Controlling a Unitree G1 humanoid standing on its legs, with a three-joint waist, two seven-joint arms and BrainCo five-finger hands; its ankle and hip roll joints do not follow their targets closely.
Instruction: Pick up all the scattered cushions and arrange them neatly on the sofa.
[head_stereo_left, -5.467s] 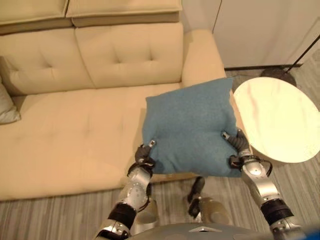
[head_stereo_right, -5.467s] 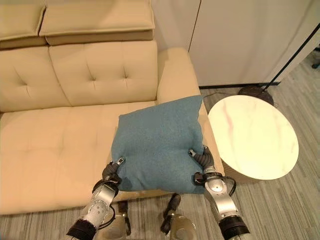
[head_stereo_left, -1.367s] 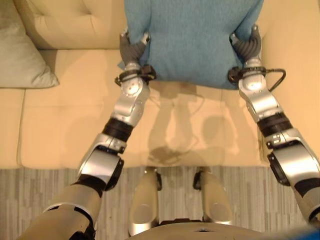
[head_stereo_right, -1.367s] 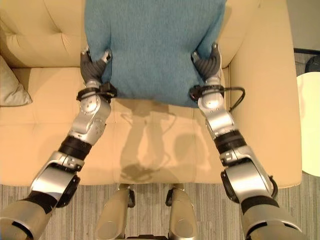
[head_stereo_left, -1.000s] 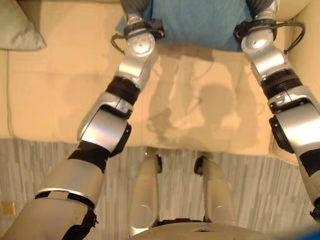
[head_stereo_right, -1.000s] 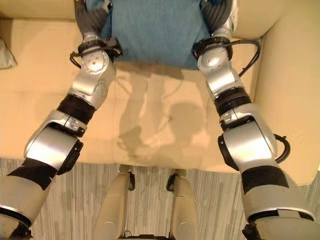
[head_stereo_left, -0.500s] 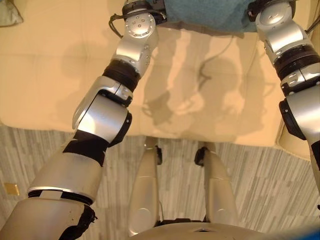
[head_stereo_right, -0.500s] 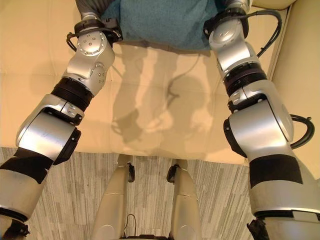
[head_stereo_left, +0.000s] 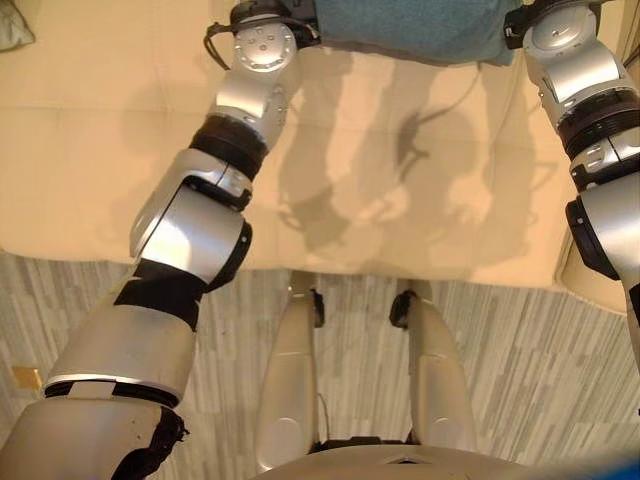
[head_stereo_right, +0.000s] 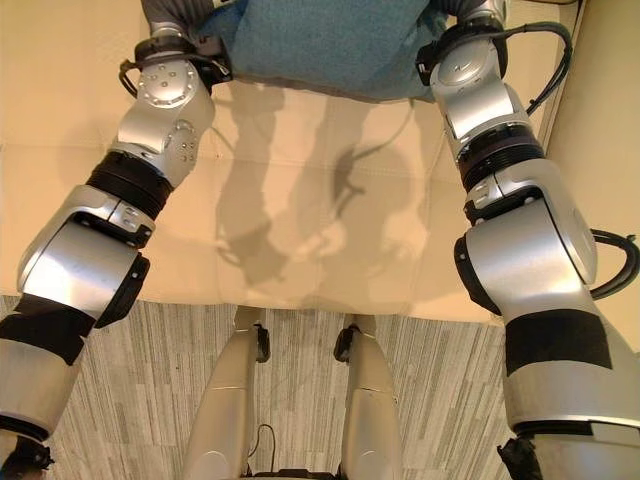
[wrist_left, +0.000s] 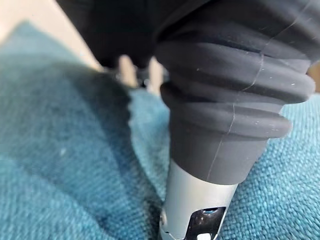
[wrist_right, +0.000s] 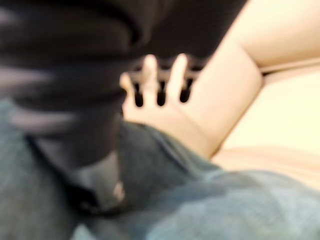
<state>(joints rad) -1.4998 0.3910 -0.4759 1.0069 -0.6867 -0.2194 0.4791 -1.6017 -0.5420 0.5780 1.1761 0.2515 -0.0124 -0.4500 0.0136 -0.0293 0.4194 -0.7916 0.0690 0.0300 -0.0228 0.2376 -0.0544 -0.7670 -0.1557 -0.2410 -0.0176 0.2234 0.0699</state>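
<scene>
The blue cushion (head_stereo_right: 320, 40) lies at the back of the beige sofa's seat (head_stereo_left: 120, 150), cut off by the views' top edge. Both arms reach forward over the seat to it. My left hand (head_stereo_right: 172, 20) is open at its left side. In the left wrist view the thumb (wrist_left: 192, 210) digs into the blue cushion (wrist_left: 60, 165). My right hand (head_stereo_right: 468, 18) is open at the right side. In the right wrist view its thumb (wrist_right: 97, 187) lies on the cushion (wrist_right: 200, 205) and its fingers (wrist_right: 160, 82) show past the edge against the sofa.
A corner of a grey cushion (head_stereo_left: 12, 25) lies at the seat's far left. The sofa's armrest (head_stereo_right: 600, 150) rises on the right. Striped grey floor (head_stereo_left: 520, 350) runs along the sofa's front edge.
The view has tipped down, and the arms have stretched further over the seat. The blue cushion, held over the sofa's front corner 5.5 s ago, now sits near the backrest, both hands still on it.
</scene>
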